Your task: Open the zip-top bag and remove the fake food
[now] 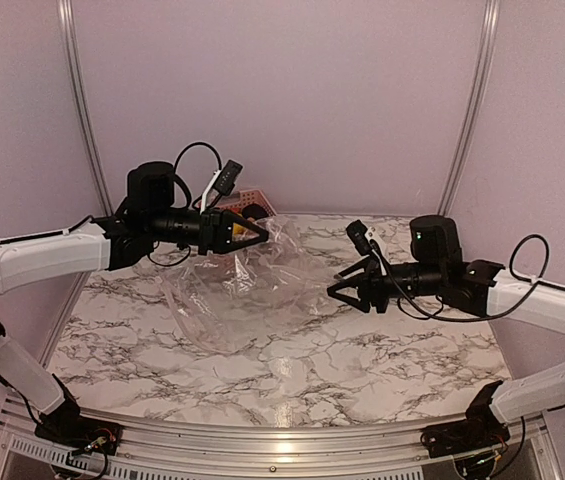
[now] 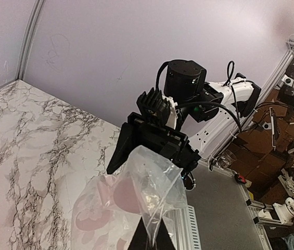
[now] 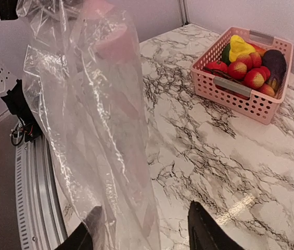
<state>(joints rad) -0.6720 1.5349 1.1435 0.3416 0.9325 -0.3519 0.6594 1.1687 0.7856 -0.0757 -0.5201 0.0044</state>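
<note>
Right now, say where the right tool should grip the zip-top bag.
Pinch the hanging film of the zip-top bag below the left tool, coming level from the right. It hangs thin and upright, in line with the open fingers of the right tool.

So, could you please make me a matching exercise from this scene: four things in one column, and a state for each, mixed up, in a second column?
Column one:
1. zip-top bag
2. pink basket
3. left gripper
4. right gripper

Column two:
A. open
B. shut on the bag's top edge
C. holds the fake food
D. lifted, hanging over the table

Pairs: 1-D, 2-C, 3-B, 4-A.
</note>
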